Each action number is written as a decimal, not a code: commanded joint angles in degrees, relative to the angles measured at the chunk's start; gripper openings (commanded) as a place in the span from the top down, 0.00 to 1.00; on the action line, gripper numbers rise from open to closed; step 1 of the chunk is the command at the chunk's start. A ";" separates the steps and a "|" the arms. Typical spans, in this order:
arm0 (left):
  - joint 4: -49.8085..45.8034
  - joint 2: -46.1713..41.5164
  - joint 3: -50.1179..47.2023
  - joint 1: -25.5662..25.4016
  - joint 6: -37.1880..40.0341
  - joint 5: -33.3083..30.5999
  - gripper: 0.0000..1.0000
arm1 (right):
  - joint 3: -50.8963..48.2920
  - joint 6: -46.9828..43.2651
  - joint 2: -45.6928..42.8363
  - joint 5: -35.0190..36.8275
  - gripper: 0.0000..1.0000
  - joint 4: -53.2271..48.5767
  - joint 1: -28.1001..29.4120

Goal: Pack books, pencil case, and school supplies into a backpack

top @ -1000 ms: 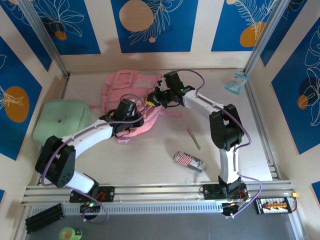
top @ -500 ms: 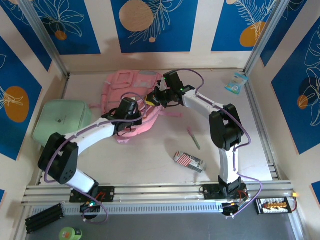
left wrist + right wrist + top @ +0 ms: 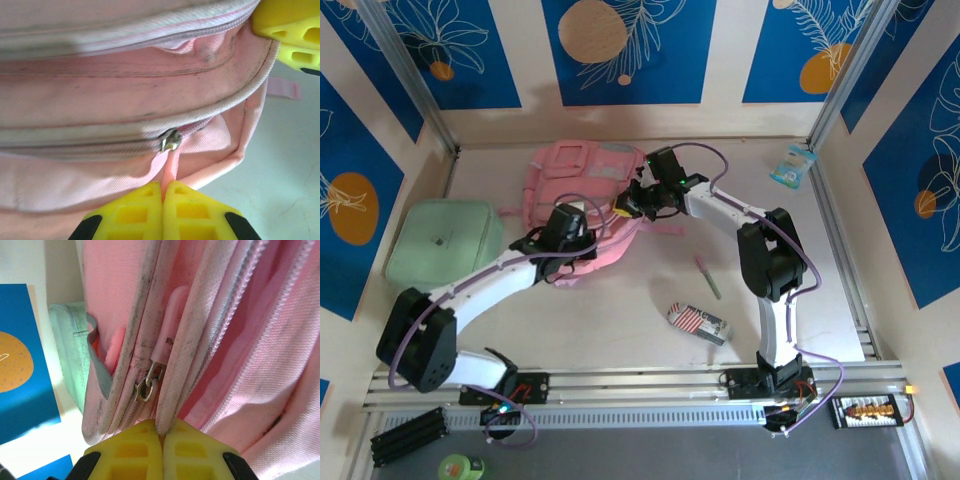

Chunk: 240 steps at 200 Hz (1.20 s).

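My left gripper [image 3: 162, 194] is pinched together on the pink zipper pull tab [image 3: 170, 170] of the soft pink fabric backpack [image 3: 585, 172], which lies far-centre on the pale table [image 3: 620, 300]. My right gripper [image 3: 161, 432] is clamped on the backpack's corded seam.

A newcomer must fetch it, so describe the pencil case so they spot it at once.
Start at the big pink backpack at the back of the table, then come toward the near edge on the right side. Past the thin green pen lies the pencil case: a small pouch, the only red-and-white striped thing there.
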 commanded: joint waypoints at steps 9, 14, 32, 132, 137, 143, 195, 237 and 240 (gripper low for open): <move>-4.76 -3.71 -4.03 4.59 3.11 1.08 1.00 | -0.41 -1.47 -2.69 3.68 0.98 0.98 -2.29; -4.67 -3.81 -4.22 5.43 3.70 2.00 1.00 | -0.41 -1.50 -2.75 3.81 0.98 1.00 -2.29; -5.35 -3.57 -3.79 7.98 5.86 4.15 1.00 | -0.27 -1.49 -2.86 4.15 0.98 1.05 -2.43; -2.24 -0.28 2.25 7.30 10.49 18.37 0.72 | -0.68 -1.72 -3.84 1.72 0.98 2.48 -2.33; -1.57 0.24 2.64 6.20 10.13 17.66 0.70 | -0.67 -1.59 -3.89 1.62 0.98 2.65 -2.34; -1.19 0.94 3.20 5.07 9.36 16.35 0.68 | -0.68 -1.52 -3.84 1.36 0.98 2.80 -2.18; -2.48 10.87 10.98 0.17 4.31 4.51 0.65 | -0.95 -1.34 -4.01 0.27 0.98 3.54 -1.97; -4.71 15.72 15.33 -0.20 2.15 -0.45 0.63 | -1.79 -0.89 -4.11 -0.73 0.98 4.72 -1.81; -4.73 15.95 15.60 -0.24 2.10 -0.35 0.63 | -1.79 -0.80 -4.12 -0.82 0.98 4.90 -1.80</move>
